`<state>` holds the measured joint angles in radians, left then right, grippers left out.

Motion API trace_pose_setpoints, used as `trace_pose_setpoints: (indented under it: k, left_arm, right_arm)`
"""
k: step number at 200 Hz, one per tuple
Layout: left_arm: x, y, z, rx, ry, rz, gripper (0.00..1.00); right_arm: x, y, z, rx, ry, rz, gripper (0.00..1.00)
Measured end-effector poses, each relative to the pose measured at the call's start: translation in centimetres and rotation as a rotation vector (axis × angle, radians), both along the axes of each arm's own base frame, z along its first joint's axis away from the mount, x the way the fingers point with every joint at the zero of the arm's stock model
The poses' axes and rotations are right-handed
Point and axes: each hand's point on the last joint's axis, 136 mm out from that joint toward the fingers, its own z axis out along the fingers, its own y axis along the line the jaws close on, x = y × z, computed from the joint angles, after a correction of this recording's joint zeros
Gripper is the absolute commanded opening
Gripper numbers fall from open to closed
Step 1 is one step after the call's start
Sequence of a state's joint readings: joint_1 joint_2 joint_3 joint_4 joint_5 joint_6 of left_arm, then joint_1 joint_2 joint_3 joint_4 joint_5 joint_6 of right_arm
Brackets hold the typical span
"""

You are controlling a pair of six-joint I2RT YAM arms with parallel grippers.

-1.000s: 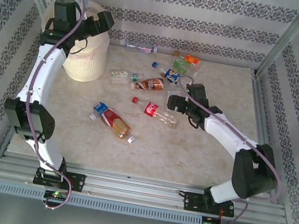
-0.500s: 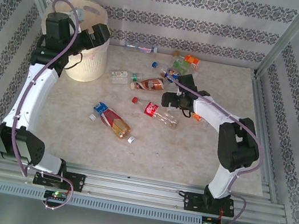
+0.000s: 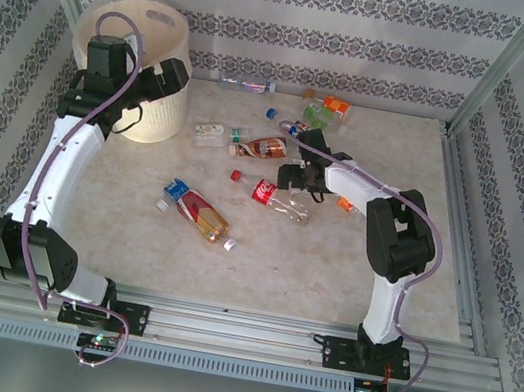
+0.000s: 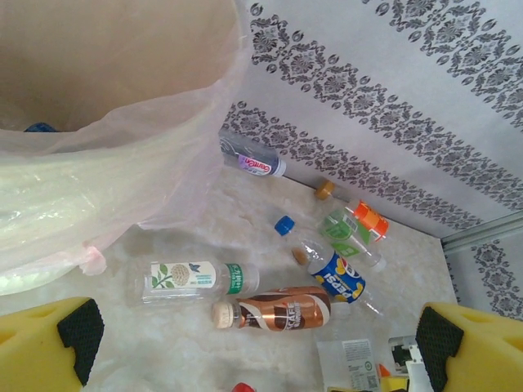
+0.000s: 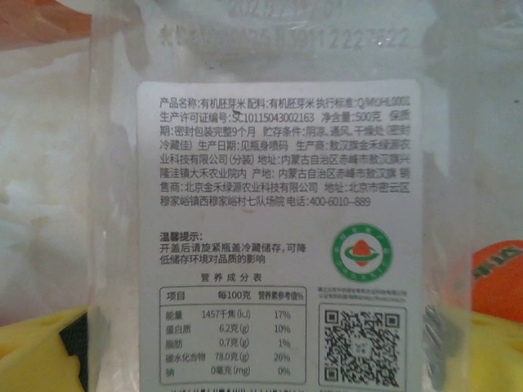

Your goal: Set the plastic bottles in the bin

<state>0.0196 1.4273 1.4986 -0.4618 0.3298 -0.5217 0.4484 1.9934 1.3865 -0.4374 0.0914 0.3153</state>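
While left pincer (image 4: 253,327) gapes beside bin (image 3: 153,121), right pincer (image 3: 293,175) wide over white-labelled bottle (image 5: 278,204), elbow (image 3: 398,242) raised

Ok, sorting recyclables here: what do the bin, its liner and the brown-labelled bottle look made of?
The bin looks like matte cream plastic, with a moulded handle cut-out. Its liner seems thin translucent pinkish film, wrinkled, draped over the rim. The brown-labelled bottle looks plastic under a glossy coppery sleeve.

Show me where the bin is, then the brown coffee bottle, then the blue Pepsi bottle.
bin (image 3: 153,121): top external view, on its lower outer wall.
brown coffee bottle (image 4: 282,310): left wrist view, on the middle of its brown label.
blue Pepsi bottle (image 4: 339,278): left wrist view, on its blue label.
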Motion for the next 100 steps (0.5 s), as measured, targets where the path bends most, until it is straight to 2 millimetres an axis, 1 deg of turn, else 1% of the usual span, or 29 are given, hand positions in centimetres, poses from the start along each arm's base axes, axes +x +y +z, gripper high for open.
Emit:
trace_pose_setpoints:
  k: [34, 77, 100]
  left_arm:
    - [-0.1, 0.2, 0.0, 0.006, 0.001, 0.008, 1.00]
    - [-0.4, 0.2, -1.0, 0.007, 0.022, 0.012, 1.00]
    - [-0.4, 0.2, -1.2, 0.007, 0.027, 0.012, 1.00]
  right_arm:
    - [0.0, -0.4, -1.1, -0.047, 0.006, -0.030, 0.98]
    - [0.4, -0.7, -0.9, -0.061, -0.021, -0.062, 0.86]
    - [0.3, -0.9, -0.5, -0.060, -0.044, -0.066, 0.81]
